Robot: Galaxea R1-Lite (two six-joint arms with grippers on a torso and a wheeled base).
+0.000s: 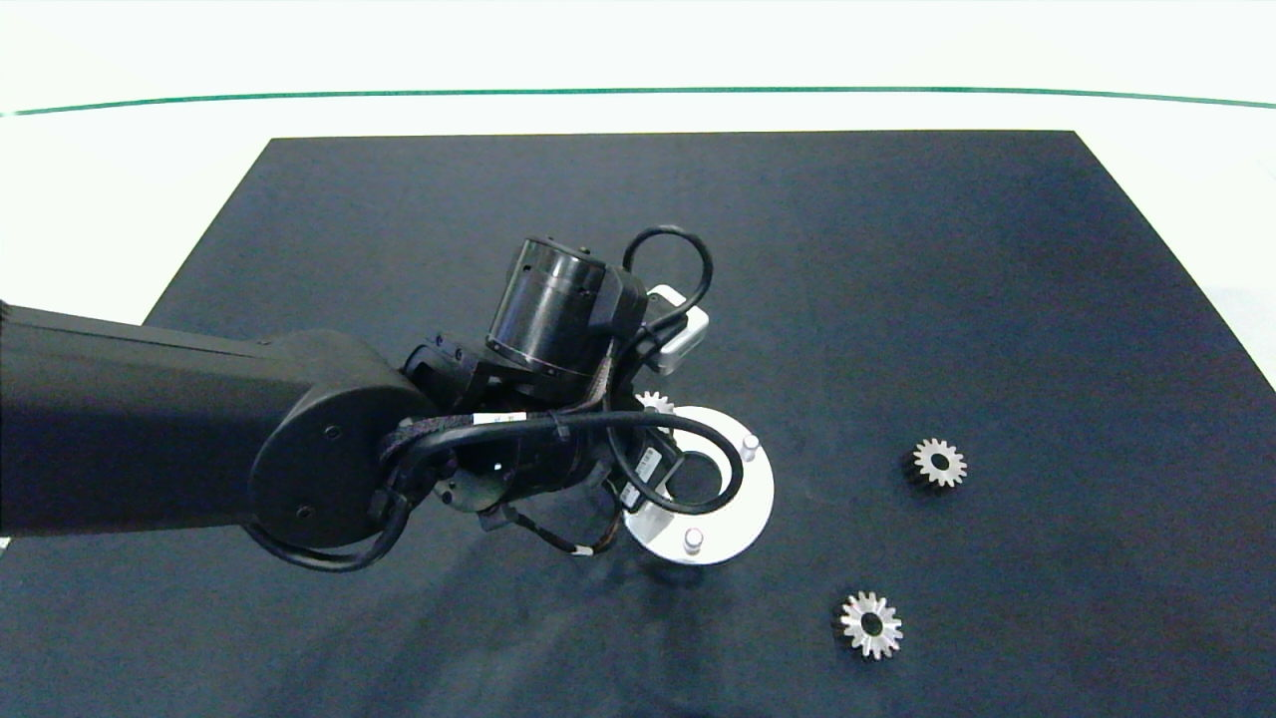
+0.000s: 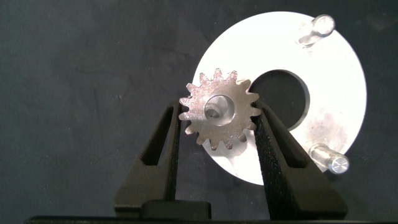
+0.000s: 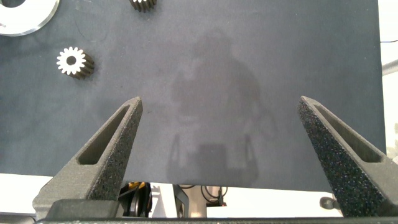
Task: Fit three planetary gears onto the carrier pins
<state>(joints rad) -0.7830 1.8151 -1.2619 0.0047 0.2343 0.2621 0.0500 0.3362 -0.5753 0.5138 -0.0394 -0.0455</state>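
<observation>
The planetary gear [image 2: 219, 109] lies flat between the left gripper [image 2: 217, 134] jaws, which are closed on its toothed rim, its bore axis upright and a carrier pin tip showing through the hole, so it appears to be held above the pin at the white carrier disc's [image 2: 339, 99] rim. Two bare pins [image 1: 750, 442] [image 1: 692, 539] stand on that disc, and two more gears [image 1: 939, 463] [image 1: 870, 625] lie flat on the black mat [image 1: 897, 249], well clear of the disc. The right gripper [image 3: 224, 149] hangs over the mat away from the disc, jaws wide apart and empty.

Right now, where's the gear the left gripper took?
Clamped in the left gripper, the gear hangs over the white disc's rim, seemingly above the third pin.
</observation>
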